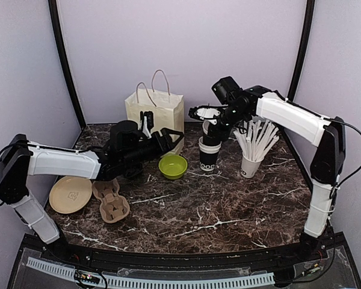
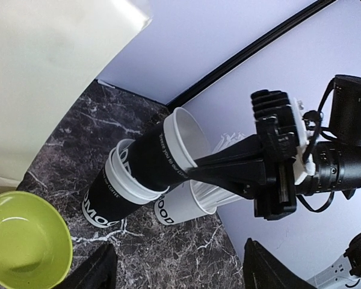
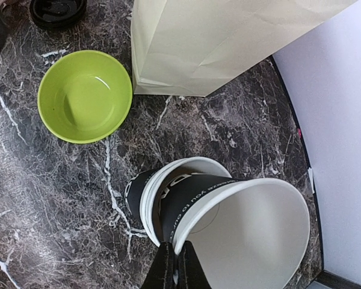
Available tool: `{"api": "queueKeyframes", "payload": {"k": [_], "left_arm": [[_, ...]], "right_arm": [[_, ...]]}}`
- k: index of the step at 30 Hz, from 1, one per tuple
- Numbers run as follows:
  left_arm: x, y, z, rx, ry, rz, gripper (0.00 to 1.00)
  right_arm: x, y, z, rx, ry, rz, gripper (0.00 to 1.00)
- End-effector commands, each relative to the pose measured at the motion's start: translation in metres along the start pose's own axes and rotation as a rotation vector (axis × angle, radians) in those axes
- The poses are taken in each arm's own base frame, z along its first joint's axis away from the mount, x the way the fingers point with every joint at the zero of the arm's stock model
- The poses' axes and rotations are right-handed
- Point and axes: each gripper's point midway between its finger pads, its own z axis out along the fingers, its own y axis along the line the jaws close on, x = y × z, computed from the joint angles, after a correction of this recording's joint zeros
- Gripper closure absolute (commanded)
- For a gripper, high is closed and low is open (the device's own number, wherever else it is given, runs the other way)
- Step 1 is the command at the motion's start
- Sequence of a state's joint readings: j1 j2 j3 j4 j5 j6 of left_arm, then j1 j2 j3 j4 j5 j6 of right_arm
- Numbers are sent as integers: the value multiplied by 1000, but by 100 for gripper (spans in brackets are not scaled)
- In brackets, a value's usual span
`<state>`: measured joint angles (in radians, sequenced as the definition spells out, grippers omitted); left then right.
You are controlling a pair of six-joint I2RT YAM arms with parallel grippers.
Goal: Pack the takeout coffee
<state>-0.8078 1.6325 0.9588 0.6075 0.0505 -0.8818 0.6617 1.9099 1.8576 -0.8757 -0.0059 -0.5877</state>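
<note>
Black paper with faint white print forms the tilted coffee cup with a white inside (image 3: 228,198). The right arm's fingers (image 3: 174,268) pinch its rim tight as it sits nested in a stack of matching black paper cups (image 1: 208,158) on the dark marble-veined worktop (image 1: 186,217). Close around stand a glossy lime-green round bowl (image 1: 172,166), a cream paper bag with handles (image 1: 155,111) and a white paper cup of white straws (image 1: 251,162). The left arm's fingers (image 2: 99,268) are spread, grasping nothing, beside the bag.
</note>
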Motion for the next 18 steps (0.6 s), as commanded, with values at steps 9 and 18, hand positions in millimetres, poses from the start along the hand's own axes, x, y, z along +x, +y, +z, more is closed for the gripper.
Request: {"api": "queueKeyframes", "payload": {"k": [9, 18], "left_arm": [[-45, -29, -57, -55, -36, 350, 21], [-83, -1, -87, -193, -2, 565, 17]], "right_arm": [[-27, 22, -67, -82, -125, -38, 100], [-12, 67, -83, -173, -144, -96, 100]]}}
